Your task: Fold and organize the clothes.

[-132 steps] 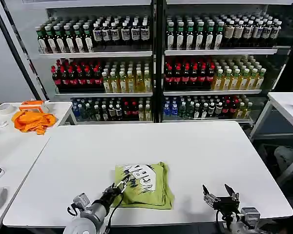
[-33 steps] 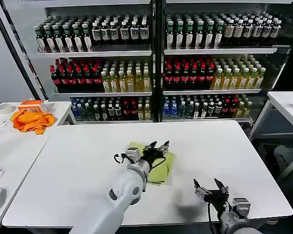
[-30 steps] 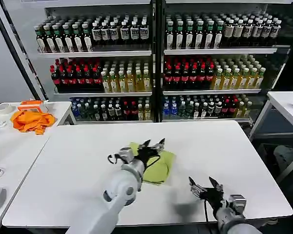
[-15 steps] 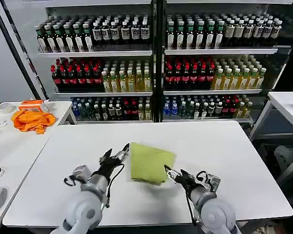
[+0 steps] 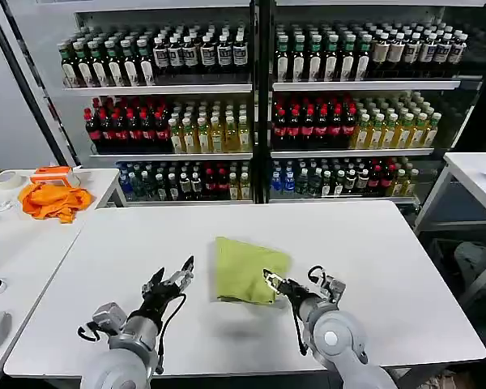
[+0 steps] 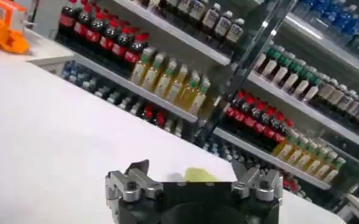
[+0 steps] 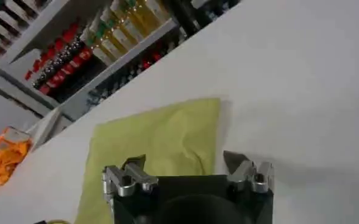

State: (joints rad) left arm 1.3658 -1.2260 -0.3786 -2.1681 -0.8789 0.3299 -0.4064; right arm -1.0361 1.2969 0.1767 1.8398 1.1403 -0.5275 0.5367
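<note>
The clothes, one lime-green T-shirt [image 5: 247, 269], lie folded into a small rectangle in the middle of the white table [image 5: 364, 235], plain side up. My left gripper [image 5: 172, 273] hovers open just left of the shirt, apart from it. In the left wrist view the left gripper [image 6: 192, 171] has its jaws spread wide, with a sliver of the T-shirt [image 6: 199, 175] beyond them. My right gripper [image 5: 289, 275] is open at the shirt's near right corner. Seen from the right wrist, the right gripper [image 7: 186, 164] straddles the right edge of the T-shirt [image 7: 161, 137] with nothing held.
An orange cloth [image 5: 55, 200] lies on the side table [image 5: 16, 243] at the far left. Glass-fronted shelves of bottles [image 5: 259, 105] stand behind the table. Another white table [image 5: 478, 174] is at the right. Bare tabletop surrounds the shirt.
The left gripper has drawn back leftward and nearer, away from the shirt. The right gripper has moved left, up to the shirt's near right corner. The shirt lies as before.
</note>
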